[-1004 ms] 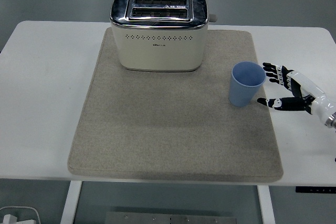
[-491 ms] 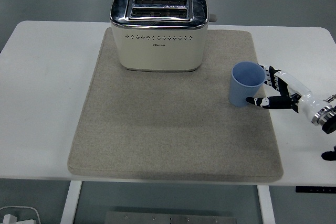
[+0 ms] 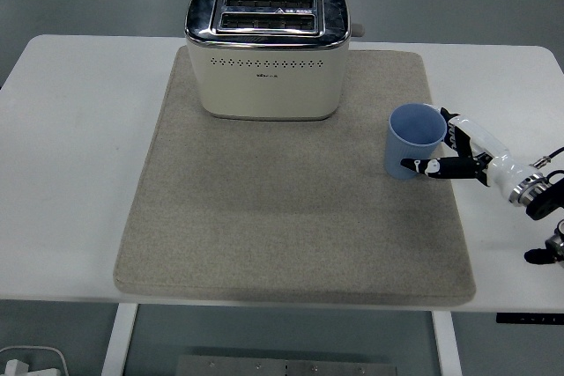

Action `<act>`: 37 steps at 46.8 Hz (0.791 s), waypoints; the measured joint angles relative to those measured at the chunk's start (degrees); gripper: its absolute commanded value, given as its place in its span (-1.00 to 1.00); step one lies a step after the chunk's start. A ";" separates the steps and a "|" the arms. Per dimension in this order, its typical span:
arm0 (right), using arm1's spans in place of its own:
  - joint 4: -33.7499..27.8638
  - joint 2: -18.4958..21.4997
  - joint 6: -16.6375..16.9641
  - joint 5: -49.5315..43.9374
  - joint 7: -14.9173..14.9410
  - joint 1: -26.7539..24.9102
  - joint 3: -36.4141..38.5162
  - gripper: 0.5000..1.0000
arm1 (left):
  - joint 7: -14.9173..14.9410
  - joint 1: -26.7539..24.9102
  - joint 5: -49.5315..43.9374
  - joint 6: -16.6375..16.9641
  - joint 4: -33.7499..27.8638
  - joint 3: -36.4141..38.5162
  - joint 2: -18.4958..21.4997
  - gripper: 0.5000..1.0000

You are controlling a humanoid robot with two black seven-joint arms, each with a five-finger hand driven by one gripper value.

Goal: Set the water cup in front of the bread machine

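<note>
Head view: right robot hand (image 3: 458,151) wrapped around upright blue water cup (image 3: 412,141), right of bread machine (image 3: 267,50).

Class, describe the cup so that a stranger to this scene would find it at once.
Start at the cream toaster at the back of the grey mat. Look to the mat's right edge, where the robot's right hand reaches in. The cup there is small, blue, upright and empty, the only blue thing.
</note>
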 measured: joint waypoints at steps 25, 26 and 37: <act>-0.25 0.89 0.19 -0.79 -0.17 0.39 -0.01 0.16 | 0.00 0.00 0.00 0.00 0.00 0.00 0.00 0.99; -0.26 0.89 0.19 -0.81 -0.18 0.39 -0.01 0.11 | 0.00 0.00 0.00 0.00 0.00 0.00 0.00 0.99; -1.75 0.88 0.24 -0.82 -1.04 2.42 -2.01 -1.00 | -0.03 -0.01 0.00 0.00 0.00 0.00 0.00 0.99</act>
